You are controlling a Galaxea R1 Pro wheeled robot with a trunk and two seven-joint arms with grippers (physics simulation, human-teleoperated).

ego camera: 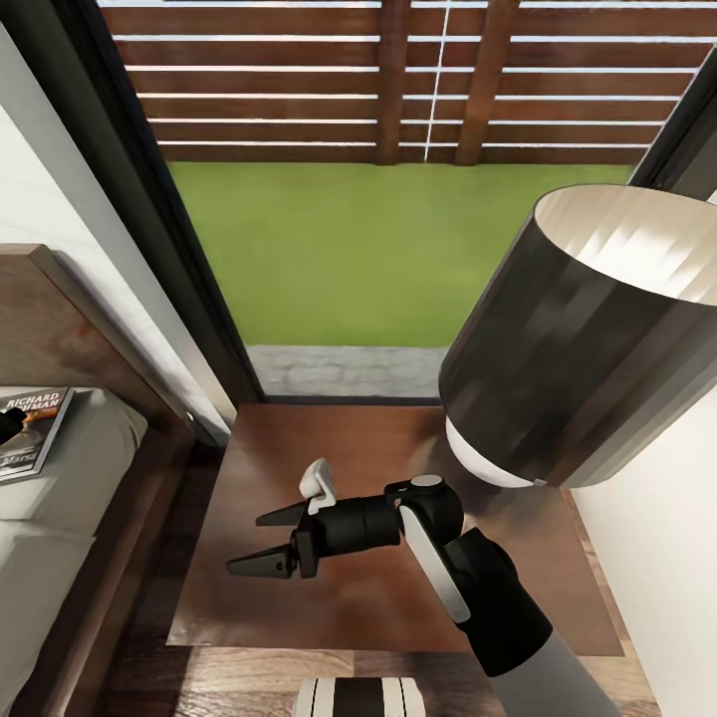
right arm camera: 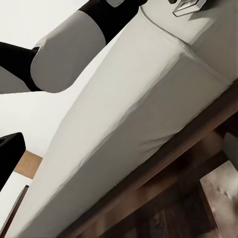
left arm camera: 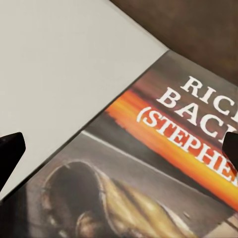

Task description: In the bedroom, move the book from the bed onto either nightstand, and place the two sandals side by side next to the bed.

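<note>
The book (ego camera: 32,432) lies flat on the pale mattress of the bed (ego camera: 70,498), close to the dark headboard. Its dark cover with white lettering and an orange strip (left arm camera: 163,144) sits right below my left gripper (left arm camera: 121,151), which is open, one fingertip over the mattress beside the book, the other over the lettering. I cannot tell whether the fingers touch the book. My right gripper (ego camera: 249,543) hovers open and empty over the dark brown nightstand (ego camera: 398,597), pointing toward the bed. The two sandals are out of view.
A large dark lamp shade (ego camera: 588,339) hangs over the nightstand's right rear part. Behind it a tall dark-framed window (ego camera: 398,229) shows grass and a slatted fence. The right wrist view looks along the mattress side (right arm camera: 148,114), the bed frame and the wood floor (right arm camera: 163,218).
</note>
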